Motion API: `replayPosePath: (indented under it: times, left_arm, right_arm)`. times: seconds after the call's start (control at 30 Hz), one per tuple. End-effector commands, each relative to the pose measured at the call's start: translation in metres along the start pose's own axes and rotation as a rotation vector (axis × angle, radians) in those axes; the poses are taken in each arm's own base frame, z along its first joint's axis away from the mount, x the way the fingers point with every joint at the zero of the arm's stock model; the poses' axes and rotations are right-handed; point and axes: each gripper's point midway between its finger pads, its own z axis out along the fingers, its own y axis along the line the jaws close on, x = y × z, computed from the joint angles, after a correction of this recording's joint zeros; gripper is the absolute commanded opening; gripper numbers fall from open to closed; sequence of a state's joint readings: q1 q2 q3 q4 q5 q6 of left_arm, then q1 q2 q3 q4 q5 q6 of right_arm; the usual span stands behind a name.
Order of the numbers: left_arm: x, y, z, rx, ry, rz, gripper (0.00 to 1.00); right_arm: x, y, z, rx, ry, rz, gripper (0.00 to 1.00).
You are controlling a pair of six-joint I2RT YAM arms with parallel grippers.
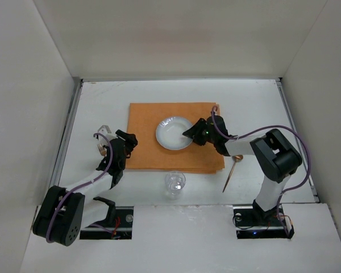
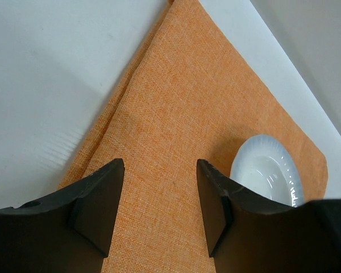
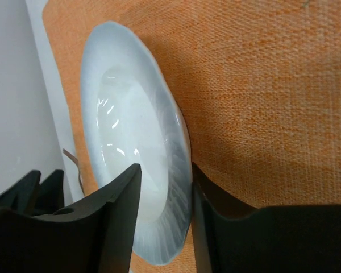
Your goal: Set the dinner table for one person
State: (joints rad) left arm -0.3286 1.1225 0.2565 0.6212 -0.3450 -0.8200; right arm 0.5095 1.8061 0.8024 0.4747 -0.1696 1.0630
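The dinner table is big and white. An orange mat lies flat in the middle of it, so that part looks done.

A white plate sits on the mat, close to the middle. That looks done too. The plate has nothing in it.

The right gripper is over the mat, at the right side of the plate. Its jaws are apart, with the plate's rim between them. I think it is not squeezing the plate, which lies flat on the mat.

The left gripper is over the left edge of the mat. Its jaws are spread wide and hold nothing.

A clear glass stands just off the near edge of the mat. It looks empty. It may need to go up beside the plate.

A brown spoon lies on the table just off the right near corner of the mat. It is tilted and probably needs to be put straight.

A small pale thing lies left of the mat, partly hidden by the left arm. It may be a fork, but I cannot tell
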Motion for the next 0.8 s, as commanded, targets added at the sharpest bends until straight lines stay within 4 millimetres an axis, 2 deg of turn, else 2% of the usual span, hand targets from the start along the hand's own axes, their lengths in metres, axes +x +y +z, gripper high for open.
replayPosePath:
  times: [0.0, 0.13, 0.17, 0.27, 0.37, 0.6, 0.77]
  left_arm:
    - [-0.017, -0.009, 0.0, 0.022, -0.052, -0.032, 0.51]
    - [-0.014, -0.011, 0.0, 0.021, -0.053, -0.018, 0.51]
    - [-0.013, -0.01, 0.001, 0.018, -0.046, -0.02, 0.51]
    - [-0.011, -0.013, 0.001, 0.026, -0.037, -0.023, 0.51]
    - [-0.01, -0.012, 0.002, 0.019, -0.038, -0.015, 0.51]
    - [-0.013, -0.009, 0.001, 0.016, -0.046, -0.025, 0.5]
    - [-0.012, -0.012, 0.001, 0.021, -0.045, -0.019, 0.5]
  right_arm:
    - [-0.009, 0.036, -0.005, -0.096, -0.012, -0.075, 0.48]
    - [-0.005, 0.023, -0.008, -0.05, -0.002, -0.094, 0.53]
    - [-0.005, 0.022, -0.008, -0.043, -0.005, -0.096, 0.5]
    - [-0.005, 0.025, -0.004, -0.054, 0.006, -0.096, 0.28]
    - [0.0, 0.044, -0.006, -0.116, 0.024, -0.09, 0.19]
    - [0.0, 0.073, -0.011, -0.211, 0.035, -0.09, 0.17]
    - [0.005, 0.061, 0.003, -0.183, 0.06, -0.06, 0.19]
